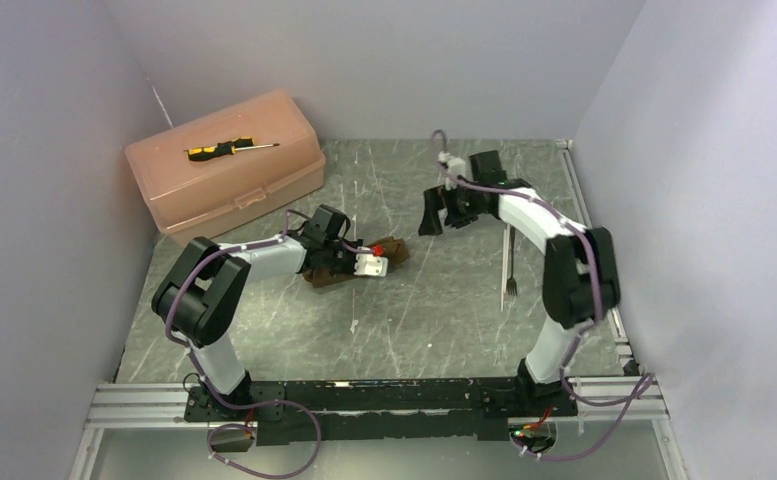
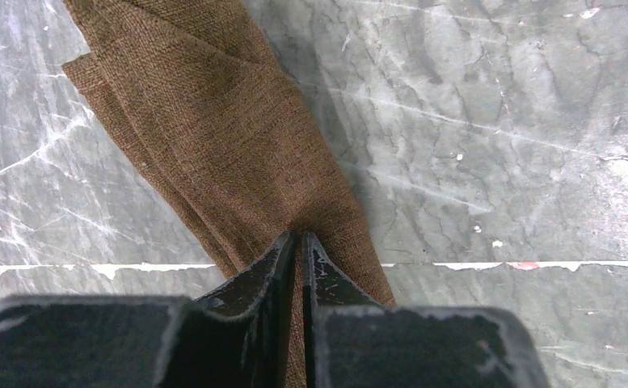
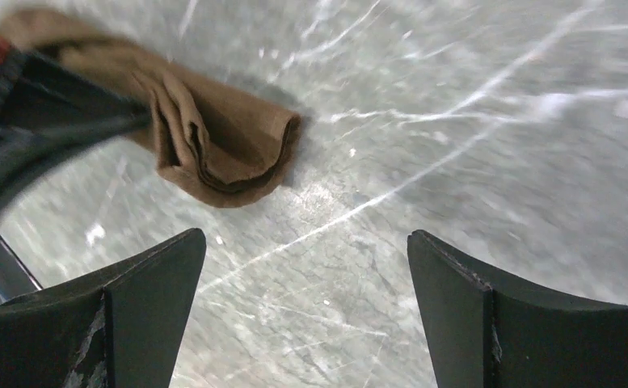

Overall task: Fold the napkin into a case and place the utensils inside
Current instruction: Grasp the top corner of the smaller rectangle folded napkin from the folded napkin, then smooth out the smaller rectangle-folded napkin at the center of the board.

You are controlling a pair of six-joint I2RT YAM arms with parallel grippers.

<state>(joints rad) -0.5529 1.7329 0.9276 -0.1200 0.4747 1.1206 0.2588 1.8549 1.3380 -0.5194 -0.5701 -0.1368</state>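
Left claw (image 2: 298,242) pinches the napkin (image 2: 229,137); only overhead shows a fork (image 1: 510,268) beside the spread right claw (image 3: 306,315).

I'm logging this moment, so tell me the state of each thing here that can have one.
napkin: folded in layers, lying on the table, one end pinched.
left end effector: shut on the napkin.
right end effector: open, empty, above the table.
fork: lying on the table, untouched.
pink box: lid closed.
screwdriver: lying on the box lid.

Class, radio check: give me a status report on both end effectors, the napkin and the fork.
Left end effector shut on napkin. Right end effector open, empty, above table. Fork on table by right arm, nothing blocking.
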